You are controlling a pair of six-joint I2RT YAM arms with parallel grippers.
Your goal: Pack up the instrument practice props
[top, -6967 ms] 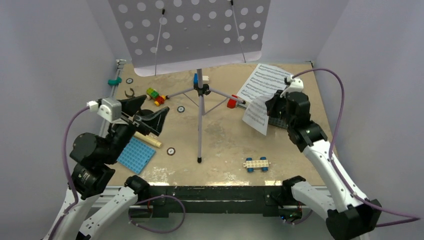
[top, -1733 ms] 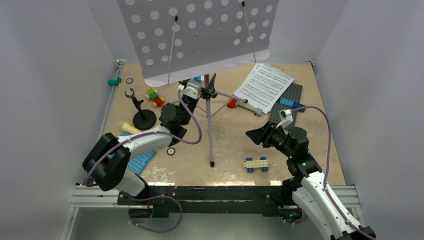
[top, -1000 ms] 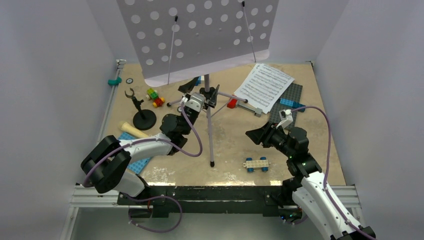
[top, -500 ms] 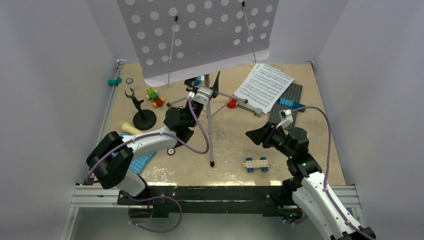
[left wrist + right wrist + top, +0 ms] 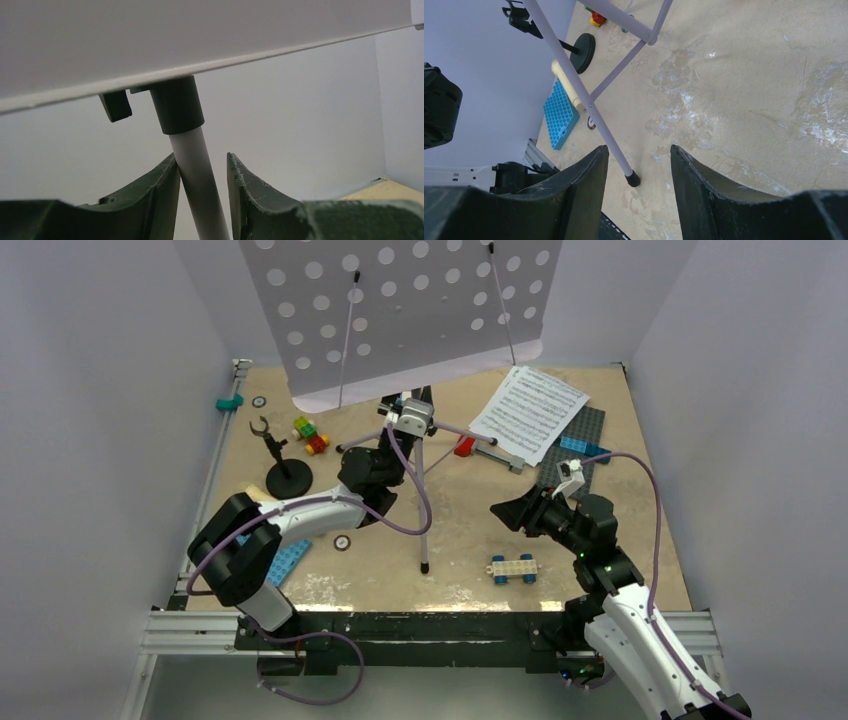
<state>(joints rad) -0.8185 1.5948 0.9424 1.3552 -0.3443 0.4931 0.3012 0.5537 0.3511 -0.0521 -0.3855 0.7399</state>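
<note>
While upright toward bench [image 5: 620, 540] far edge: lilac music stand [image 5: 400, 310], pole [image 5: 192, 165] between spread left fingers [image 5: 160, 200], one touching; right fingers [image 5: 579, 200] spread, empty, pointing left.

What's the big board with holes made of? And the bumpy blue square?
The board looks like thin painted metal, matte lilac: punched round holes, folded bottom lip. It might be plastic. The blue square looks like moulded plastic: rows of studs.

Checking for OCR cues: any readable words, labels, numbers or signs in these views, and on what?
None can be read.
Sheet music: printed staves only, and any title or text is too small to read.
Music stand: no lettering shows on it.
Wrist views: no text in either.
</note>
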